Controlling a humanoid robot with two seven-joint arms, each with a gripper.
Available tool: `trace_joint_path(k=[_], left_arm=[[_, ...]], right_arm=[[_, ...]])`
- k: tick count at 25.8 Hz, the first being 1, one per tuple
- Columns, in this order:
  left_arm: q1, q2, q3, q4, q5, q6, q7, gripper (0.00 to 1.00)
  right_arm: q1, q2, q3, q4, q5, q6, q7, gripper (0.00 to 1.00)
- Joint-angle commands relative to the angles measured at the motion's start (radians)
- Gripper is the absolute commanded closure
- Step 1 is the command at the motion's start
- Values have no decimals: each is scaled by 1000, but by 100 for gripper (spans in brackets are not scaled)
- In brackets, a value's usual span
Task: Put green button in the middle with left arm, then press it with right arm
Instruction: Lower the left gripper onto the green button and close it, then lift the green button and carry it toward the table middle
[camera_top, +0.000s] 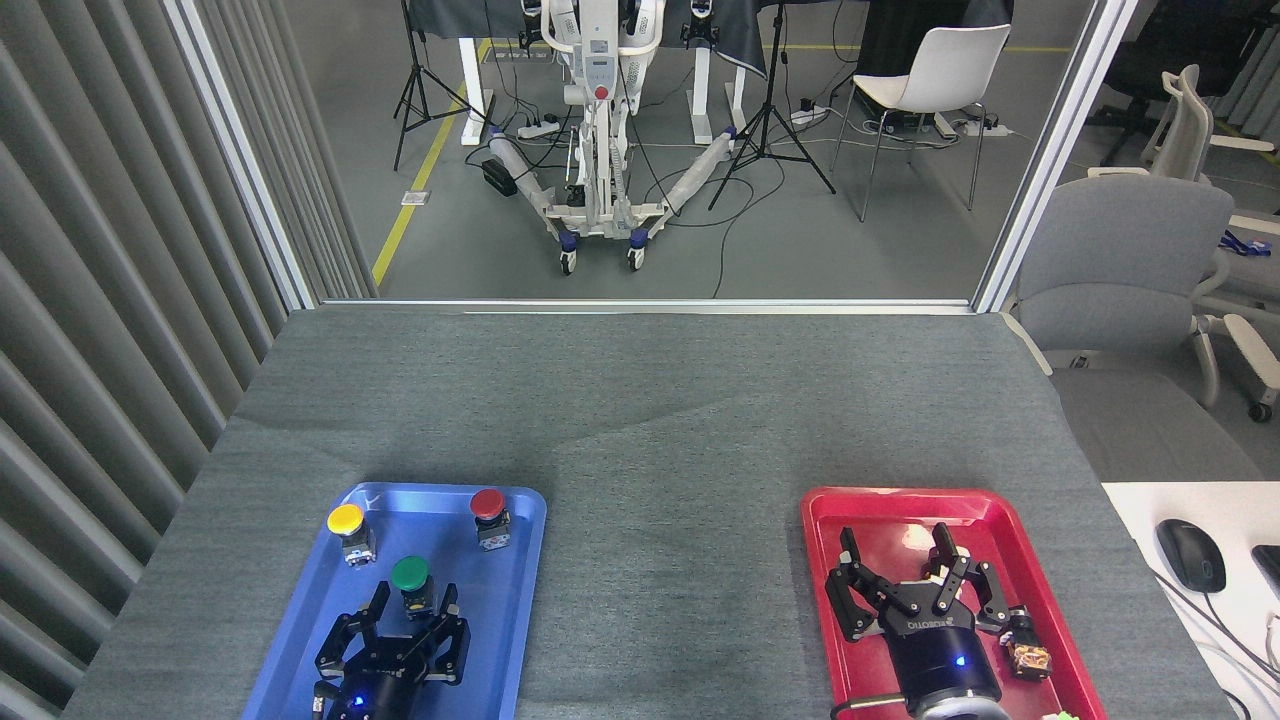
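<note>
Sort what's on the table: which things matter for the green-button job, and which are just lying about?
For the job: green button, left gripper closing around it, right gripper, the middle of the grey cloth.

Lying about: yellow button, red button, blue tray, red tray, mouse.

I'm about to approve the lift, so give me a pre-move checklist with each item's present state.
1. Left gripper fingers on either side of the green button: ok.
2. Firm grip on its base: cannot tell; contact is not visible.
3. Yellow button and red button apart from the left gripper: ok.
4. Middle of the grey cloth, between blue tray and red tray, free of things: ok.
5. Right gripper open, over the red tray, out of the way: ok.
</note>
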Motion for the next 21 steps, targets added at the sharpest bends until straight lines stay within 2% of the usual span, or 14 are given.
trace_joint_path(k=[1, 3, 4, 6, 8, 10, 12, 14, 16, 19, 21], left_arm=[[-13, 9, 0, 12, 29, 5, -3, 28], [-13, 12, 0, 10, 28, 3, -3, 38], [-10, 14, -1, 10, 28, 0, 2, 45], [-4, 28, -3, 12, 23, -10, 2, 67], [-1, 52, -3, 9, 23, -16, 2, 78], [0, 60, -5, -8, 22, -64, 2, 83], [7, 72, -6, -73, 14, -167, 6, 86], [25, 129, -5, -153, 14, -259, 14, 95], [20, 186, -9, -197, 12, -320, 14, 97], [-3, 181, -51, -203, 9, -408, 19, 100], [-53, 167, -153, -199, 8, -446, 19, 100]], right_arm=[[0, -1, -2, 0, 0, 0, 0, 1], [0, -1, -2, 0, 0, 0, 0, 1], [1, 0, -2, 0, 0, 0, 0, 1], [1, 2, -2, 0, 0, 0, 0, 1], [0, 0, -2, 0, 0, 0, 0, 1], [1, 2, -2, 0, 0, -2, 0, 1], [0, 0, -3, 0, 0, 0, 0, 1], [0, 2, -2, 0, 1, 0, 0, 1], [1, 2, -2, -2, 1, -2, 0, 1], [1, 2, -2, -2, 1, 0, 0, 1], [1, 2, -3, -3, 1, -2, 0, 1]])
